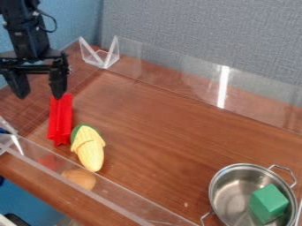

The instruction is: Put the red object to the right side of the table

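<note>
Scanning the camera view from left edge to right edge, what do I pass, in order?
Open gripper → red object → yellow corn cob → metal pot → green cube inside the pot.

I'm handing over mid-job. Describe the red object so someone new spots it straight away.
On the wooden table, look to the left end, near the front clear wall. The red object lies there, just below the open gripper. It is a long, narrow bright red block, unlike the shorter yellow corn touching it.
</note>
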`<state>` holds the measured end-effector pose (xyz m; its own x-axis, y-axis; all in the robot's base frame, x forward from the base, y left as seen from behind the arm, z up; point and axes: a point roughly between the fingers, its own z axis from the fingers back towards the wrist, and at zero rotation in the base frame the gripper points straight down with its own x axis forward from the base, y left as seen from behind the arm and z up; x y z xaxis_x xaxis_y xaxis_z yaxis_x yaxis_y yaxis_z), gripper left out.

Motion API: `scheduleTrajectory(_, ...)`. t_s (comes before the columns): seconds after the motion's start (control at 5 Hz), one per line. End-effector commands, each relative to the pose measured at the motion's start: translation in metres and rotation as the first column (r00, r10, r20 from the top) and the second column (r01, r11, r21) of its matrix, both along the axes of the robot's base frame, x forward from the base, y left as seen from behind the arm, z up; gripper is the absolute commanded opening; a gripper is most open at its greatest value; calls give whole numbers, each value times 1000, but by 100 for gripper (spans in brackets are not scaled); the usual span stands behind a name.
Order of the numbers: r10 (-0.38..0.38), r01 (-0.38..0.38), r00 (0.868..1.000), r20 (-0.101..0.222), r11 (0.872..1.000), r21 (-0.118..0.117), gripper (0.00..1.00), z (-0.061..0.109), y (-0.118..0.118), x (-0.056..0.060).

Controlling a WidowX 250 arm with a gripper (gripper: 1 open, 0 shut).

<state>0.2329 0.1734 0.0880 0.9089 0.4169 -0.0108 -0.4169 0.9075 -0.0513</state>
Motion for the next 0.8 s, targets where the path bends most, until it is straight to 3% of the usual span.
scheduleTrajectory(0.0,-27,27,1000,15,1000,14,100,0,-4,4)
scheduleTrajectory(0.4,-96,96,995,23,995,9,100,-7,-13,-3)
scheduleTrajectory(0.6,-72,72,997,34,997,11,100,-9,-22,5)
